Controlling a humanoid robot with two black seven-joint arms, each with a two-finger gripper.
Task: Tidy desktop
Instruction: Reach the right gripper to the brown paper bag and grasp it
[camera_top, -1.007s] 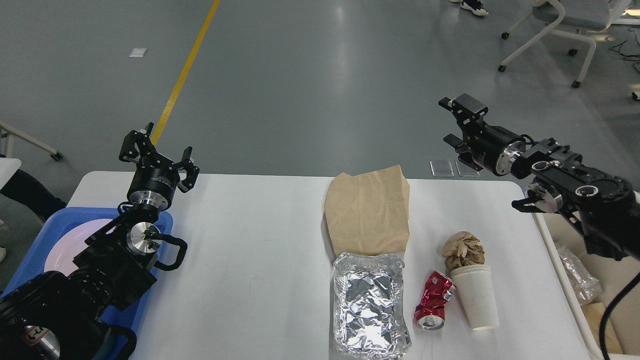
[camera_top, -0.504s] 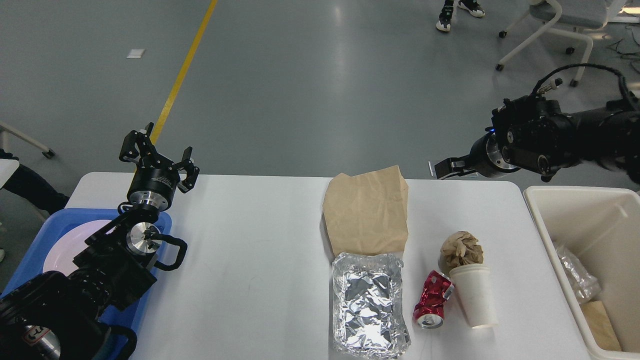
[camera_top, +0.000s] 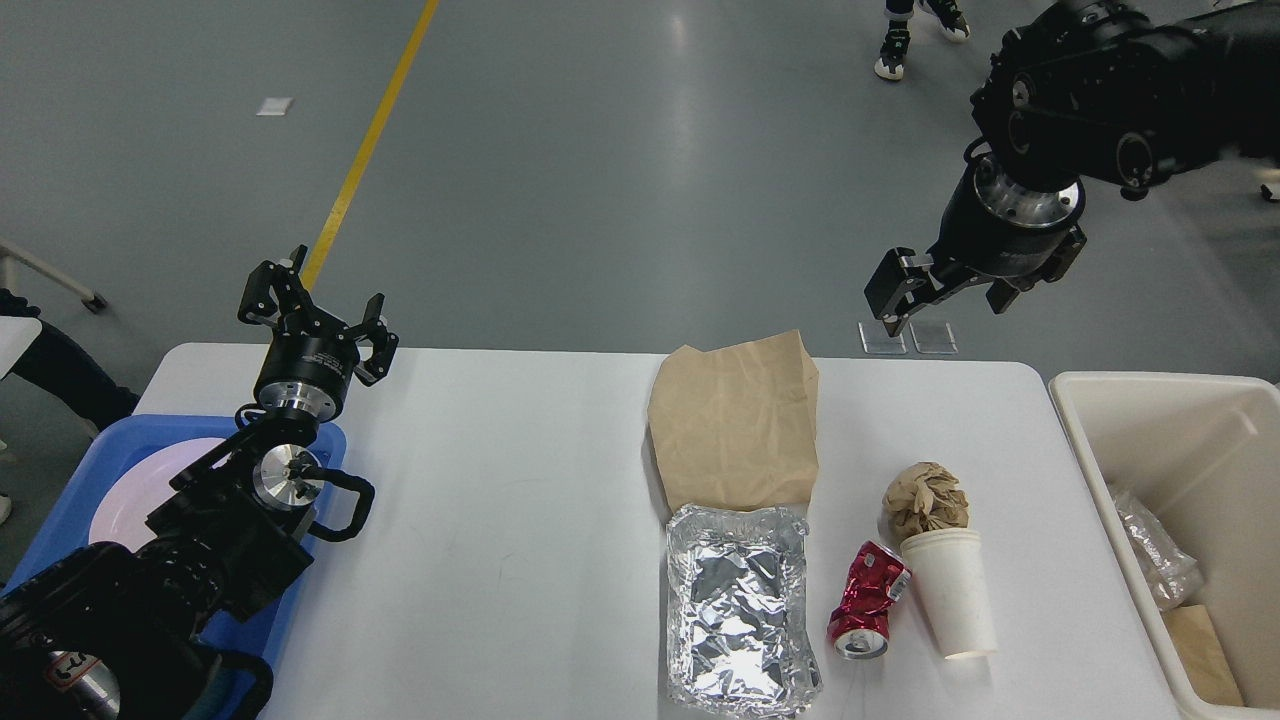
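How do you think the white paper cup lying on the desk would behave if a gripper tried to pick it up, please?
The white paper cup lies on its side, so a nudge would probably roll it, perhaps against the crushed red can beside it. It looks empty and thin-walled, so likely light and easily squashed. The crumpled brown paper at its far end may shift too.

Both arms matte black w/ silver machined rings at wrist joints. Left arm: round silver cap on a joint, black looped cable beside it, red-white sticker near bottom edge. Left gripper: black linkage fingers w/ small screws. Right arm: bulky black housings, circular recesses. Right gripper: blocky black fingers.
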